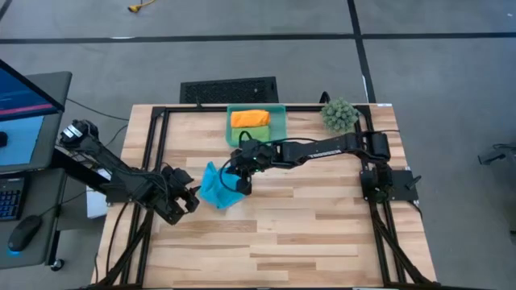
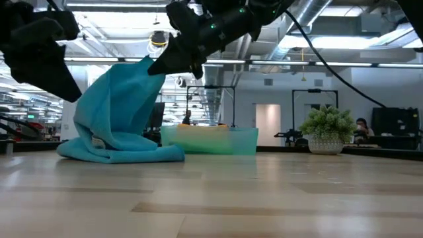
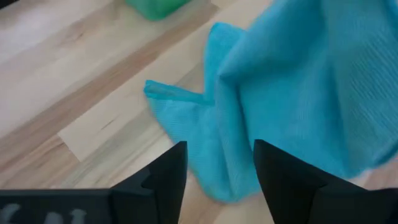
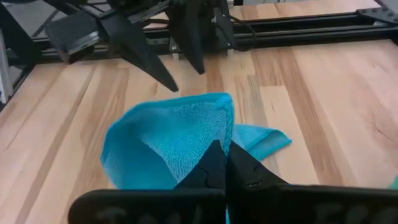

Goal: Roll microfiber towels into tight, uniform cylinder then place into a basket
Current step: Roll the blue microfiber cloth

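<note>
The right gripper's (image 4: 222, 163) fingers are pinched together on the upper edge of the sky blue towel (image 1: 216, 188), as the right wrist view shows, with the cloth draped forward from between the two dark tips. In the low view the same gripper (image 2: 173, 65) holds that edge raised off the table (image 1: 322, 234), so the towel (image 2: 119, 112) hangs in a tent-like fold, its lower part lying crumpled on the wood.

The left gripper's (image 3: 217, 165) fingers stand apart with nothing between them; the left wrist view shows the blue cloth (image 3: 298, 93) just beyond the tips, not touched by them. From above, the left gripper (image 1: 187, 199) sits just beside the towel on its left side, while the right arm reaches across from the table's right edge to the cloth's upper side.

The basket (image 1: 278, 129), translucent teal-green, stands near the far edge of the table, a little beyond the towel. Inside it lie a rolled orange towel (image 1: 250, 118) and, beside it toward the near wall, a bright green towel (image 1: 256, 132). In the low view the basket (image 2: 241, 140) appears behind the blue cloth, and its contents show only as a faint yellowish band through the plastic.

A spiky green plant ball (image 1: 339, 114) rests at the far right corner of the table, well apart from the basket.
</note>
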Controlling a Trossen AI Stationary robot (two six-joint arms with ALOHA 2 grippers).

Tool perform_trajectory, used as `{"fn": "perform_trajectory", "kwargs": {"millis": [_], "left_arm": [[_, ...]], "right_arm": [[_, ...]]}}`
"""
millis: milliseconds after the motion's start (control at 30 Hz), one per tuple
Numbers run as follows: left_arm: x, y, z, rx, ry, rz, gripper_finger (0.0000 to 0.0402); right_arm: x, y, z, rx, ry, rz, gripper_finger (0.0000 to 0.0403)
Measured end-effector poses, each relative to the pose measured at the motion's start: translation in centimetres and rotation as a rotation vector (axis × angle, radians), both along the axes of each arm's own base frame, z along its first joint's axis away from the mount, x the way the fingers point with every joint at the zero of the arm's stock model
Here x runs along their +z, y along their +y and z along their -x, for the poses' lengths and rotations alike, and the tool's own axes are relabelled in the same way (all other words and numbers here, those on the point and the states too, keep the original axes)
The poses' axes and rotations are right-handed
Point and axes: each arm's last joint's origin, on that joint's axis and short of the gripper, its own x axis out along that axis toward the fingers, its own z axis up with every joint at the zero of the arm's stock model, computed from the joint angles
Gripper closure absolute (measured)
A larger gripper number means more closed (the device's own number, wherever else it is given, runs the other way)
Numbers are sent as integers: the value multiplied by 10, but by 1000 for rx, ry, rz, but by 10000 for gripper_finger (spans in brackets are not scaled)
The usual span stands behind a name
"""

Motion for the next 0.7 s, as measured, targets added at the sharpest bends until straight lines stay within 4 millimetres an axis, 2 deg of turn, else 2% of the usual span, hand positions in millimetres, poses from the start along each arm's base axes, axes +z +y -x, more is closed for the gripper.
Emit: {"fn": "perform_trajectory", "kwargs": {"millis": [100,233,467,700], "left_arm": [[4,5,-6,49,-14,26,208],[15,5,-15,10,-35,14,198],[42,-2,-32,8,-231,-43,197],[44,0,-56,52,-327,-65,197]], "right_arm": [[0,-1,0,1,-2,4,399],[0,-3,0,-26,-2,21,397],[0,-10,0,-57,3,40,400],[0,-12,0,-64,-2,41,396]]}}
